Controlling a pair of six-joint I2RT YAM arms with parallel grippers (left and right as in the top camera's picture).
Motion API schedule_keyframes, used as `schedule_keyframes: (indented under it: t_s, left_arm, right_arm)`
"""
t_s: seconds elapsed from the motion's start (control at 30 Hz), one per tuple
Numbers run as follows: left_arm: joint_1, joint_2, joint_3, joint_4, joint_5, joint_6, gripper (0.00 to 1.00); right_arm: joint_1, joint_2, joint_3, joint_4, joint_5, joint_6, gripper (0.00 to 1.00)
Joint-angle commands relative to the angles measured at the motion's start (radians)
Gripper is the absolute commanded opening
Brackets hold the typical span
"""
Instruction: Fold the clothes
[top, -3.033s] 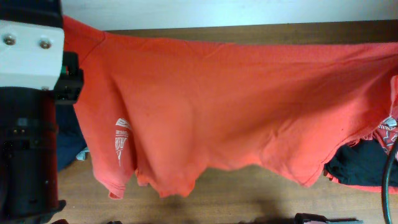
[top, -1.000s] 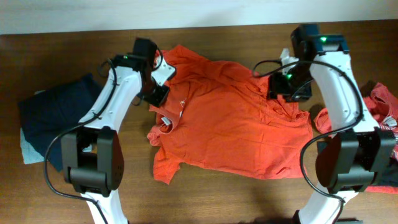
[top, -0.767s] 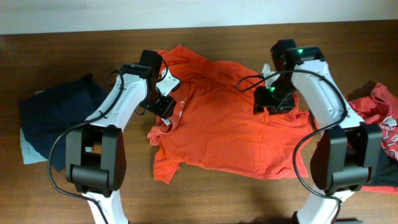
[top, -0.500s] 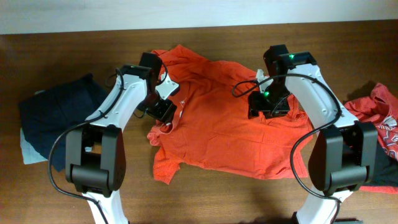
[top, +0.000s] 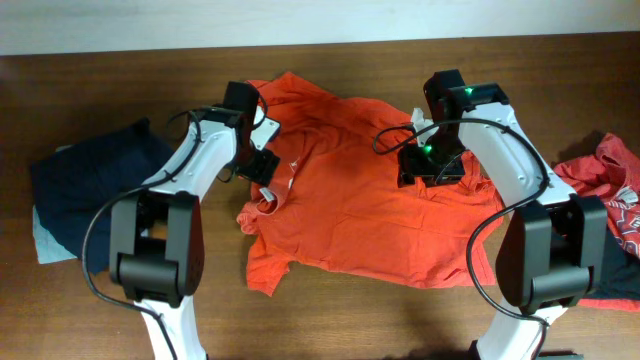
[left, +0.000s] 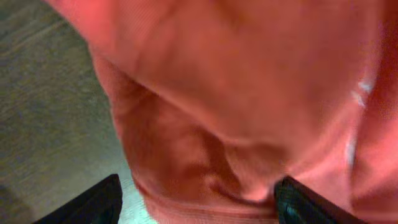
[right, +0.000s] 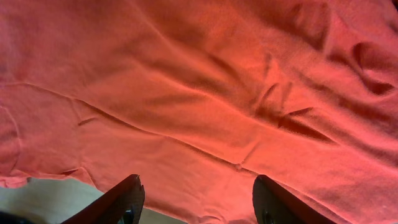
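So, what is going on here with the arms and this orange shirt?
An orange-red T-shirt lies spread but wrinkled on the wooden table. The left gripper hovers open above the shirt's edge, the right gripper open above the opposite side; neither holds cloth. No fold is made yet. A dark pile and more red clothes wait at the sides.

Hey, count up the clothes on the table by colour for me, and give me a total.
Orange-red T-shirts: 2, the spread T-shirt in the middle and the bunched T-shirt at the right edge
Dark garments: 2
Pale grey-green piece: 1
Total: 5 clearly visible
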Motion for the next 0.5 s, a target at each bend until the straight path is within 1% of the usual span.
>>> schedule_keyframes:
  t_s: [0.0, 0.07, 0.13, 0.2, 0.23, 0.3, 0.37, 0.47]
  left_arm:
    - [0.051, 0.048, -0.011, 0.038, -0.009, -0.051, 0.77]
    - [0.072, 0.056, -0.011, 0.052, 0.04, -0.05, 0.72]
    - [0.091, 0.064, -0.011, 0.062, 0.096, -0.05, 0.6]
    - [0.104, 0.075, -0.011, 0.066, 0.142, -0.05, 0.39]
    - [0.106, 0.077, -0.011, 0.066, 0.144, -0.05, 0.31]
    - [0.114, 0.079, -0.011, 0.074, 0.13, -0.05, 0.08]
    - [0.133, 0.078, -0.002, 0.096, 0.076, -0.051, 0.0]
    - [0.169, 0.078, 0.035, 0.111, -0.024, -0.084, 0.01]
  right_arm:
    - [0.006, -0.008, -0.005, 0.001, -0.013, 0.003, 0.61]
    - [0.006, -0.008, -0.005, 0.002, -0.013, 0.003, 0.61]
    - [0.006, -0.008, -0.005, 0.003, -0.013, 0.003, 0.61]
    - [0.006, -0.008, -0.005, 0.002, -0.013, 0.003, 0.61]
    - [0.006, -0.008, -0.005, 0.003, -0.013, 0.003, 0.61]
    - [0.006, -0.008, -0.005, 0.002, -0.013, 0.003, 0.61]
    - [0.006, -0.008, -0.005, 0.003, -0.013, 0.003, 0.61]
    - [0.006, -0.008, -0.005, 0.002, -0.013, 0.003, 0.61]
